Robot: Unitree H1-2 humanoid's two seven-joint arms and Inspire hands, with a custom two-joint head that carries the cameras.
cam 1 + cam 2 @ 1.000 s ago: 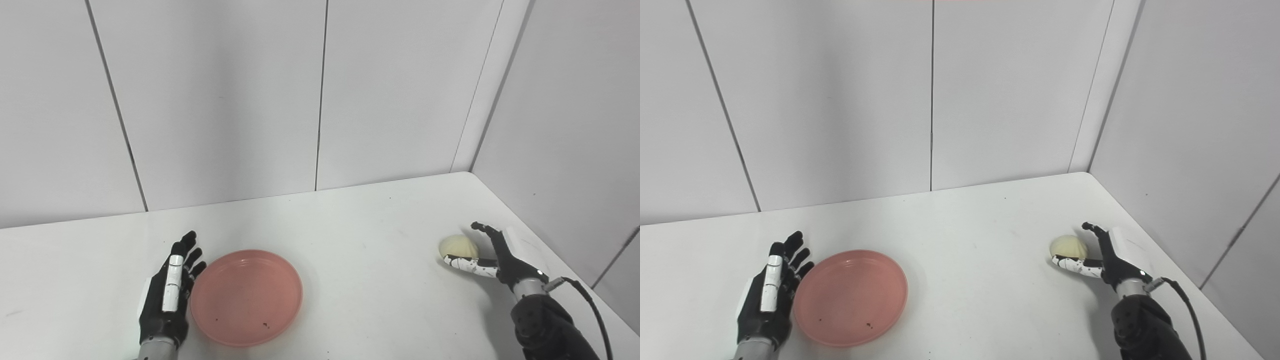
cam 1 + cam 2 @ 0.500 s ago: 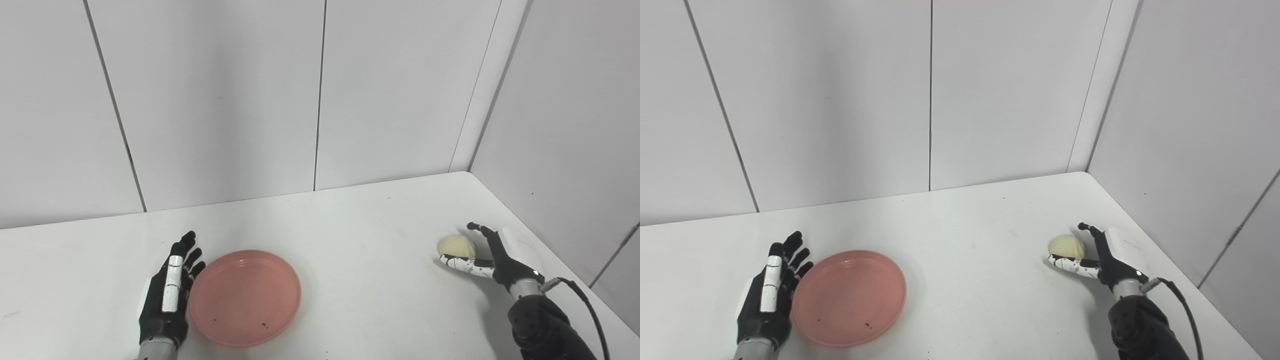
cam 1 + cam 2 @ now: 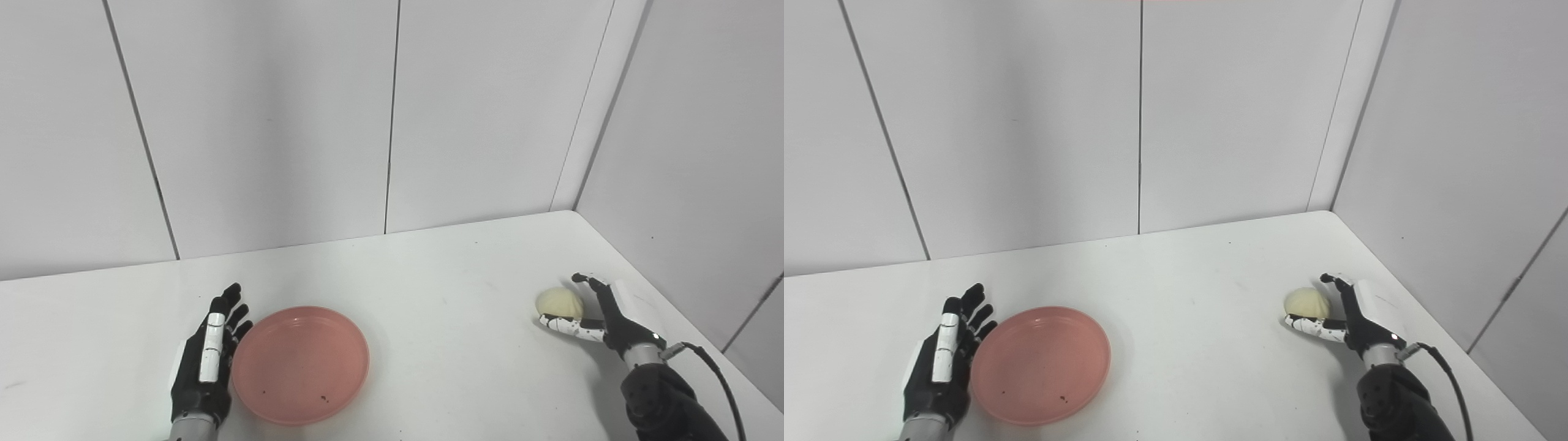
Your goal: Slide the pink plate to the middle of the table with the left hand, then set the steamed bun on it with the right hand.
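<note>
A pink plate [image 3: 300,364] lies on the white table, left of the middle. My left hand [image 3: 205,367] is open, edge-on against the plate's left rim, fingers pointing away from me. A pale yellow steamed bun [image 3: 560,302] sits on the table at the right. My right hand [image 3: 603,315] is open and cupped around the bun, its thumb under the near side and its fingers behind. I cannot tell whether it touches the bun. The same scene shows in the right eye view, with the plate [image 3: 1040,364] and the bun [image 3: 1307,302].
White wall panels close the table at the back and along the right side, meeting in a corner [image 3: 572,208]. A black cable [image 3: 713,373] runs from my right wrist near the right wall. Bare table [image 3: 453,343] lies between plate and bun.
The whole picture shifted slightly left early on, so the camera moved. My right hand has crept slightly left; my left hand, the plate and the bun have not visibly moved on the table.
</note>
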